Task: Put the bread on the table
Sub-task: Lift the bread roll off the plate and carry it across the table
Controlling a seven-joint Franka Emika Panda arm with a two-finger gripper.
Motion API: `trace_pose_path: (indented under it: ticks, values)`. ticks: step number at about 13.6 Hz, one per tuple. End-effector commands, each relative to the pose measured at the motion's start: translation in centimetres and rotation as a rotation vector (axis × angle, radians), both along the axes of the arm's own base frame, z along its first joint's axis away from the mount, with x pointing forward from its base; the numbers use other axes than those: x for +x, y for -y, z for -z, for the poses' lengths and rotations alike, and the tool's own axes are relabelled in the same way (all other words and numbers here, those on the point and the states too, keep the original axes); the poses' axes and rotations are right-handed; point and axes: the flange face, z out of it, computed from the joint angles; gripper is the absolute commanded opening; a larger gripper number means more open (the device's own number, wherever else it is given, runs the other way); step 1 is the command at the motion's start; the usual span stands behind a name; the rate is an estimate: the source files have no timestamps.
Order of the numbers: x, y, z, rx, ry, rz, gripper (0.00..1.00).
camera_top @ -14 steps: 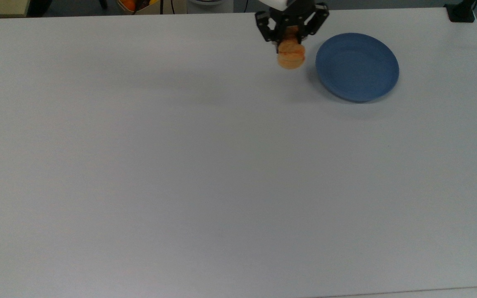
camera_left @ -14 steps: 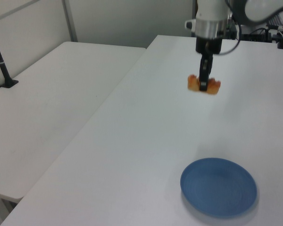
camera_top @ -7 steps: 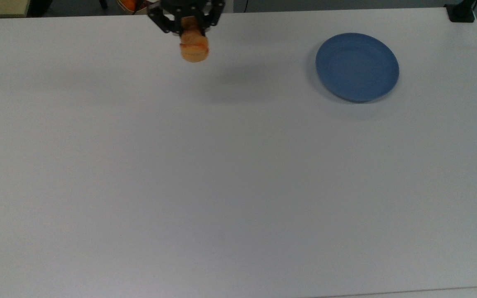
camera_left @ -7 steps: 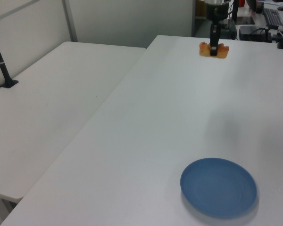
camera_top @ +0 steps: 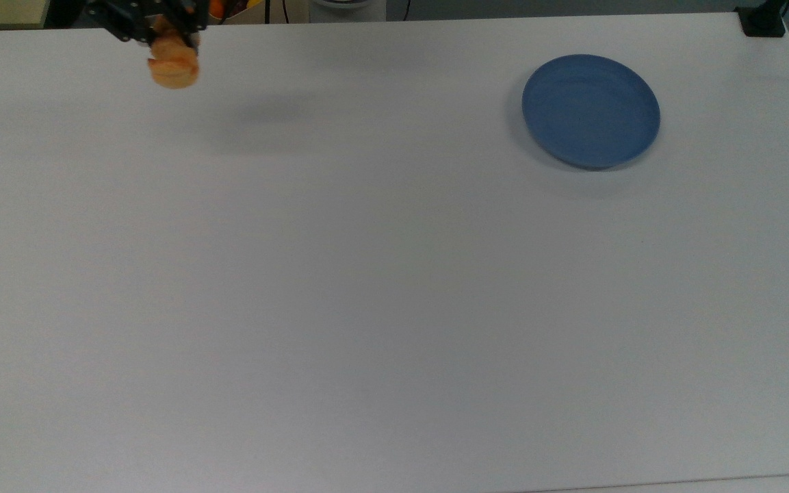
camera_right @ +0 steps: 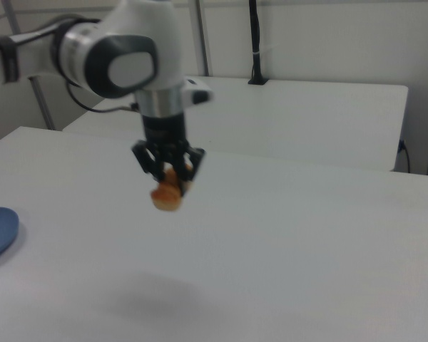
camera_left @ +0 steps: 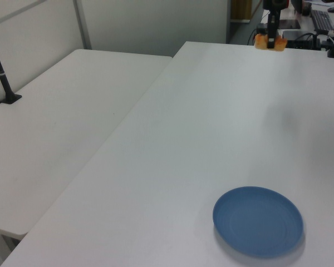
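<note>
The gripper (camera_right: 168,179) is clamped on the bread (camera_right: 167,196), holding it in the air above the table (camera_top: 394,287), at the top view's far left, well apart from the plate (camera_top: 590,111)

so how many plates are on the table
1. The blue plate sits near the table's far edge at the top view's right, well away from the bread held in the end effector.

No text, label or number can be read
</note>
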Motion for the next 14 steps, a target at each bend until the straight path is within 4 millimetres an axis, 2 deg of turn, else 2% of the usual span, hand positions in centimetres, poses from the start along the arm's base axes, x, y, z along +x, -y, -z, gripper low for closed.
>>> trace_pose_path:
  ticks: [1,4,8,11,14]
  values:
    - [-1.2,6.7,3.1,-0.008,0.001,-0.015,0.4]
    - [-2.3,11.1,6.3,-0.036,0.016,-0.051,0.42]
    - [-2.7,16.5,10.7,-0.095,0.025,-0.064,0.42]
    - [-2.5,18.6,13.8,-0.13,0.009,-0.088,0.42]
    - [-2.5,20.0,15.9,-0.157,0.003,-0.095,0.44]
